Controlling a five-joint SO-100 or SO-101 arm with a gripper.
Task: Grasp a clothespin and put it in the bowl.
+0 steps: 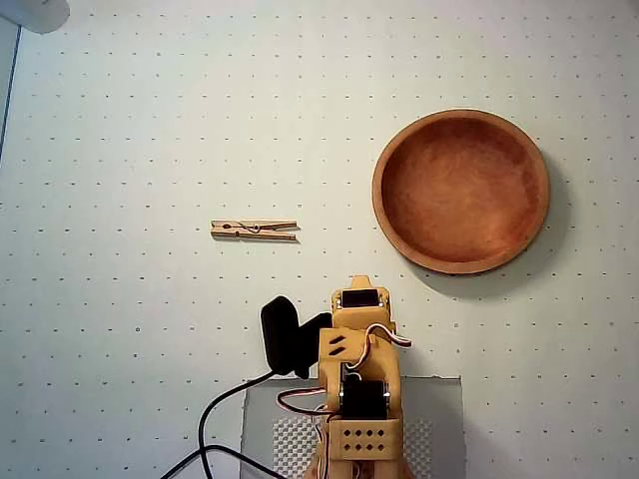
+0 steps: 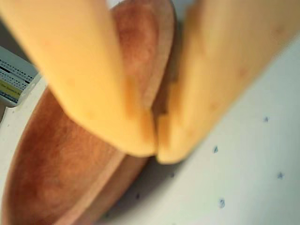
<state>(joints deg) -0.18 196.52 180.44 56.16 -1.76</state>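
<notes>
The pale wooden clothespin (image 1: 255, 230) lies flat on the dotted white table, left of centre in the overhead view, lengthwise left to right. The reddish-brown wooden bowl (image 1: 461, 190) sits at the right and is empty. My yellow arm (image 1: 359, 369) is folded at the bottom centre, below and to the right of the clothespin and well apart from it. In the wrist view my gripper (image 2: 157, 143) is shut on nothing, its fingertips (image 2: 136, 136) touching, with the bowl (image 2: 61, 159) close behind them. The clothespin is out of the wrist view.
A grey base plate (image 1: 439, 419) lies under the arm at the bottom edge. A black cable (image 1: 210, 424) runs off to the bottom left. A white object (image 1: 30, 12) sits in the top left corner. A labelled white box (image 2: 14, 79) shows at the wrist view's left edge.
</notes>
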